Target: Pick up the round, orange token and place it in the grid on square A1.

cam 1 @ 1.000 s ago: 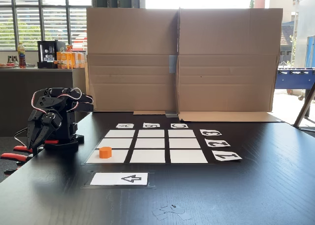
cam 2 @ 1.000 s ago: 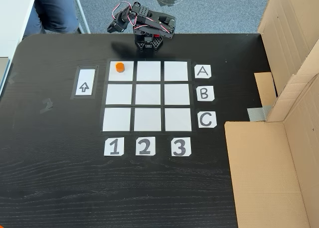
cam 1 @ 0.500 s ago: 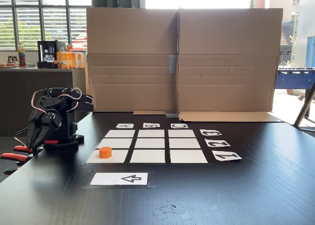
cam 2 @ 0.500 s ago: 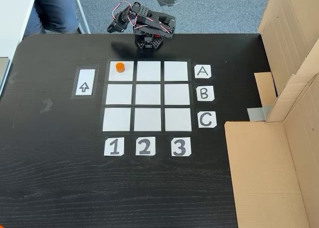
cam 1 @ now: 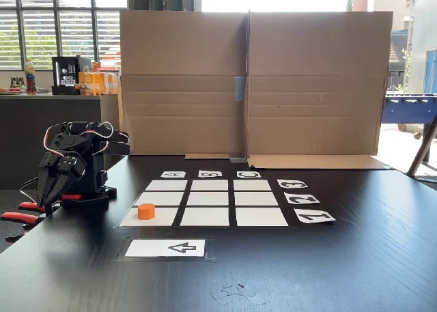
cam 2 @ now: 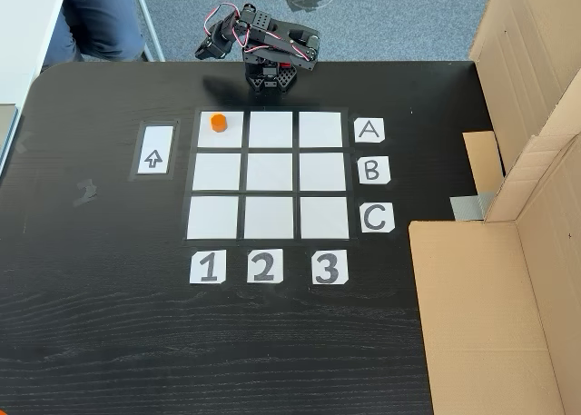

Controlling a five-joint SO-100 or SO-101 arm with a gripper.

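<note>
The small bright orange plastic cylinder token (cam 2: 218, 122) already stood upright on the white paper corner cell, square A1 (cam 2: 227, 135), where the row marked by the A label (cam 2: 369, 130) met the column marked by the 1 label (cam 2: 207, 267). In the top-down fixed view it sat toward the upper left part of that cell, inside its edges and not over the black gaps. In the low fixed view the token (cam 1: 145, 211) showed on the near-left cell of the three-by-three grid of white paper cells (cam 1: 211, 199), closest to the arm.

The black five-joint arm (cam 2: 263, 47) was folded up over its base at the far edge of the black wooden table (cam 2: 109, 342), well apart from the token. Its jaws (cam 1: 46, 189) hung downward beside the base in the low fixed view and held nothing; whether they were spread or pressed together I could not tell at this size.

Judged from how things lay, the placement looked done and nothing of the task appeared left beyond the arm resting.

For room, the other eight cells were bare. The white card with a black arrow (cam 2: 154, 150) lay just beside the grid. Tall brown cardboard walls (cam 1: 252, 80) bounded one side of the table, well apart from the token.
</note>
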